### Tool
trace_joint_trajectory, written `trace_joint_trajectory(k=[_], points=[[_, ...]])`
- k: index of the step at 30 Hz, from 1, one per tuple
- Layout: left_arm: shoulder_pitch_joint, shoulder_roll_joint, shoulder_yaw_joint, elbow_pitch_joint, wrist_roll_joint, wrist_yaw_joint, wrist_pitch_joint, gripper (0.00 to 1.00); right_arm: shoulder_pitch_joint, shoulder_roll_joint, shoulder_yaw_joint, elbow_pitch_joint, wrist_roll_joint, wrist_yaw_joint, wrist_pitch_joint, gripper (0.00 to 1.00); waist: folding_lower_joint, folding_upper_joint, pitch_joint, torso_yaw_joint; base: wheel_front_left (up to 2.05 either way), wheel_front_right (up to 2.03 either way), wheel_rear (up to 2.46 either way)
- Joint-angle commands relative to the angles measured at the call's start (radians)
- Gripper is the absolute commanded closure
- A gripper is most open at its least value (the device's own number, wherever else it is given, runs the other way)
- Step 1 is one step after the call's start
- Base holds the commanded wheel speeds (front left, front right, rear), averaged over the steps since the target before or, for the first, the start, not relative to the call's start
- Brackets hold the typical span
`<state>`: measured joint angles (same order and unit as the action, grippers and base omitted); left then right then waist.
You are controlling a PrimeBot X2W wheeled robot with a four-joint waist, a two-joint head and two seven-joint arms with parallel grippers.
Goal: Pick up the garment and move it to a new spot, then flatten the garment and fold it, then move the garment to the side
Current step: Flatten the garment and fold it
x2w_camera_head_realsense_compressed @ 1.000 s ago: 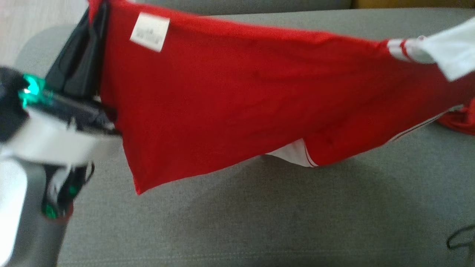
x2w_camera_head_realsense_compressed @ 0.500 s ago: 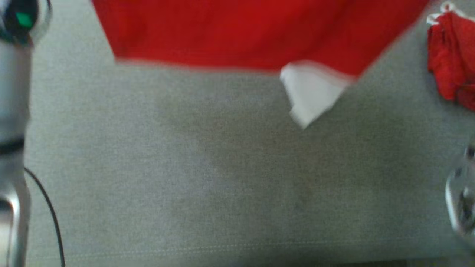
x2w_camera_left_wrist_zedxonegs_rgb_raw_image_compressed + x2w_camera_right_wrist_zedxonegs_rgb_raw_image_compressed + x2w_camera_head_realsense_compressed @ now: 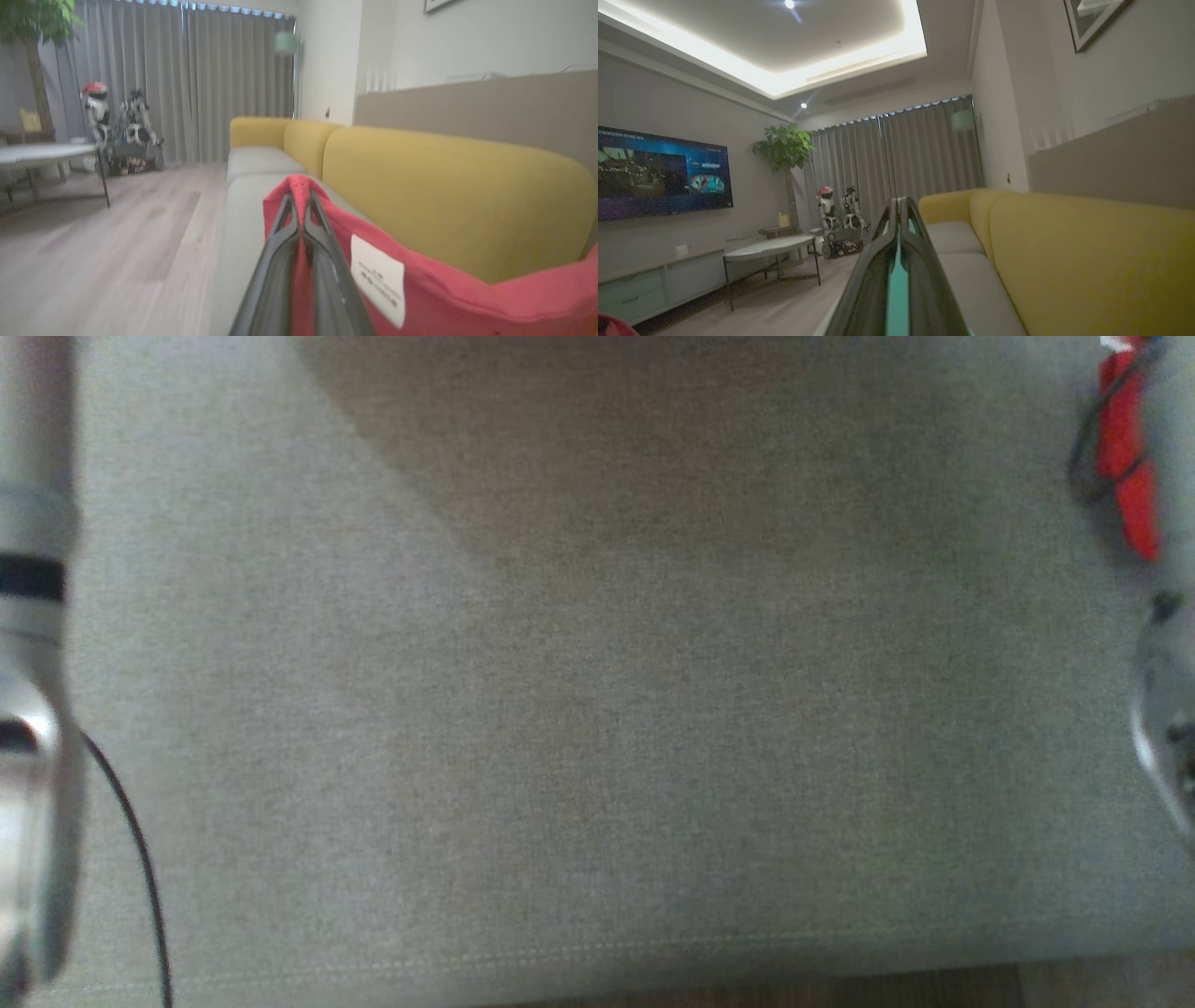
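Note:
In the left wrist view my left gripper [image 3: 299, 198] is shut on a corner of the red garment [image 3: 444, 298], which is held up in the air. A white label [image 3: 377, 280] shows on the cloth just right of the fingers [image 3: 280, 261]. The garment stretches away to the right in front of the yellow sofa back [image 3: 444, 196]. My right gripper [image 3: 901, 203] is shut, raised above the sofa, with no cloth showing between its fingers. A strip of red cloth [image 3: 1125, 476] shows at the head view's right edge; I cannot tell whether it belongs to the garment.
The grey sofa seat [image 3: 597, 709] spreads below me, its front seam near the bottom. My pale left forearm [image 3: 33, 616] and a black cable [image 3: 140, 859] stand at the left edge, part of my right arm [image 3: 1167, 728] at the right. A round table [image 3: 770, 247] stands on the floor.
The whole head view has shifted, so the camera moved. The red garment that spanned its top a second ago has passed out over the top edge. Both grippers stay shut.

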<state>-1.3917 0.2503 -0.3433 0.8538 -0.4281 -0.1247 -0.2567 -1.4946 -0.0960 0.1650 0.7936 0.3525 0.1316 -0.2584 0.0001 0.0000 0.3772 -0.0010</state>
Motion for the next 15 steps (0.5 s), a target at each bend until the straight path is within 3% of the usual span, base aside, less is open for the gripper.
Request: trace_joint_trajectory(k=[1,3,9,15], points=[[0.013,0.027,0.011,0.023,-0.017,-0.005,-0.003,1.00,0.024,0.029,0.009,0.021,0.015,-0.001,-0.002,1.00,-0.0001,0.0000,0.016,-0.007,0.00,0.00,0.00],[0.052,-0.003,0.011,0.131,-0.059,-0.005,-0.004,1.00,0.056,0.035,0.025,0.137,0.031,-0.001,-0.003,1.00,-0.0001,0.0000,0.043,-0.010,0.00,0.00,0.00],[0.112,-0.054,-0.021,0.281,-0.110,-0.006,-0.002,1.00,0.124,0.043,0.058,0.325,0.064,-0.001,-0.003,1.00,-0.0001,0.0000,0.062,-0.007,0.00,0.00,0.00],[0.172,-0.088,-0.056,0.352,-0.155,-0.006,0.006,1.00,0.214,0.045,0.106,0.390,0.117,-0.001,-0.003,1.00,-0.0001,0.0000,0.041,0.001,0.00,0.00,0.00]])
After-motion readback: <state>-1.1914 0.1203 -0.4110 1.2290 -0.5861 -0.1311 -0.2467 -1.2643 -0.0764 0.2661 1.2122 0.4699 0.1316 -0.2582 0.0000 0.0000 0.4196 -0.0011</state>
